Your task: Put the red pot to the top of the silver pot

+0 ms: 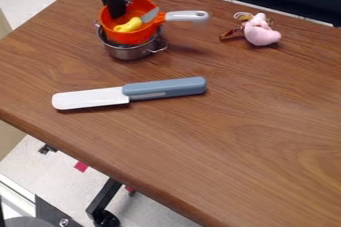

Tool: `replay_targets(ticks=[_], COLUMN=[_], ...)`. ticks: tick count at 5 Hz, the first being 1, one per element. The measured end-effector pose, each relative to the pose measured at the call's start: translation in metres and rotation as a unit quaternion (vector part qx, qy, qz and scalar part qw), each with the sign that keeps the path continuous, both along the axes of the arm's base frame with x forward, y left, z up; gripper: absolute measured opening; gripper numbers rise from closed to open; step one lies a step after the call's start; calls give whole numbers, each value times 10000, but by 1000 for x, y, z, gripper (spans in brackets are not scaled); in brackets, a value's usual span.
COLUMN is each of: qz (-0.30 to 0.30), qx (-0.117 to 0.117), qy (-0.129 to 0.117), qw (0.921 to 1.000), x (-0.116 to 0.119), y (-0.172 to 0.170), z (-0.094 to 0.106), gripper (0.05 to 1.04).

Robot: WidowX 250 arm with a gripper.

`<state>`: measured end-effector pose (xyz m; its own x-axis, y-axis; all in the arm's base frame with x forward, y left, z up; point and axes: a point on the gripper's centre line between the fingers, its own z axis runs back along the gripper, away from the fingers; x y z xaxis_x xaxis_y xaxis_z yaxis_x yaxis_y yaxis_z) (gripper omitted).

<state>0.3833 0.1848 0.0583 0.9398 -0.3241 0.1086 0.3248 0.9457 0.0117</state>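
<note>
The black gripper (pixel 117 9) hangs at the upper left, its lower end inside the red pot, near the pot's back left wall. The red pot (pixel 135 38) is orange-red with a grey-white handle pointing right, and it sits over the silver pot (pixel 130 52), overlapping its opening. Inside the red pot lies a small knife with a yellow handle and grey blade. The silver pot stands on the table with a wire handle at its right side. Whether the gripper holds the red pot's wall cannot be made out.
A large knife (pixel 164 88) with a blue-grey handle and white blade lies in front of the pots on the wooden table (pixel 253 121). To the right of the pots is a pink plush toy (pixel 261 33). The table's front edge runs diagonally at lower left.
</note>
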Motion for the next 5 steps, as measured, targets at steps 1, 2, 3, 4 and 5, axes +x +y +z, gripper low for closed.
replay_targets(ticks=[1,2,3,4,5], qz=[20,84,150,305,292], qx=[34,128,237,447,475], qy=[39,25,67,308,395], qw=[10000,9999,9996,9981,9977], x=[-2,-1,-1,-4,-5], y=[-2,-1,1,4,5], z=[-6,-6,-5,-1,4], gripper=[55,55,75,218,443])
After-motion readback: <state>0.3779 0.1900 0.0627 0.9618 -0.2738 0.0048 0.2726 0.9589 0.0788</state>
